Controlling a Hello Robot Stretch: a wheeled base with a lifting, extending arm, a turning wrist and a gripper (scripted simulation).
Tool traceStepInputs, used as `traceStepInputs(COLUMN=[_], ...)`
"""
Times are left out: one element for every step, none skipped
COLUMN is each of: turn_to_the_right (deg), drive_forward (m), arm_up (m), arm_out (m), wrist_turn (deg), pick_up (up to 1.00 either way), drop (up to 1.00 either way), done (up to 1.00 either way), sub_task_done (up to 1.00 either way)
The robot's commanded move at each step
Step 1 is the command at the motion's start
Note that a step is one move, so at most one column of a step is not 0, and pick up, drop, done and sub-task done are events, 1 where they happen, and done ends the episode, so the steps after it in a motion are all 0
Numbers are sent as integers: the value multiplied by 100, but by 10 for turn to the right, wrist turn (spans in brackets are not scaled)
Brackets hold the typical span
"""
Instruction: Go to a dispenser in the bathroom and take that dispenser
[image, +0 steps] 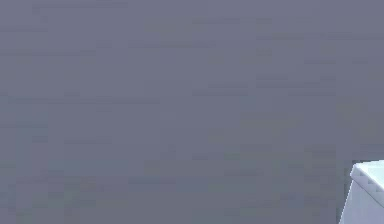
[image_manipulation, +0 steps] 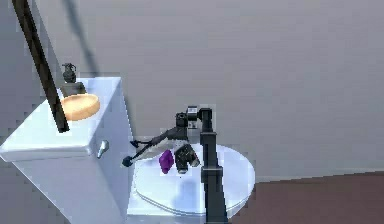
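Purple thing (image_manipulation: 165, 160), perhaps the dispenser, just beside the fingers (image_manipulation: 141, 151); held or not, I cannot tell. Likely light, slick: grasp mid-body.

Robot's arm (image_manipulation: 211, 172), a dark square bar, topped by two small white squares (image_manipulation: 191, 112) with black marks; dark end effector (image_manipulation: 138, 152) bears two thin fingers (image_manipulation: 155, 137).

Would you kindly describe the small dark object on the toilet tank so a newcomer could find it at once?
In the arm side view, find the white toilet, then its tank at the left. On the tank's lid, near its far edge, stands a small dark bottle-shaped thing; unlike the flat, round orange thing beside it, it is upright and dark.
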Motion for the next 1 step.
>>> traceStepInputs(turn_to_the_right=[0], drive_forward=[0], arm_up=[0], arm_out=[0], wrist_turn=[450], pick_up=[0], drop=[0], done=[0], sub_task_done=[0])
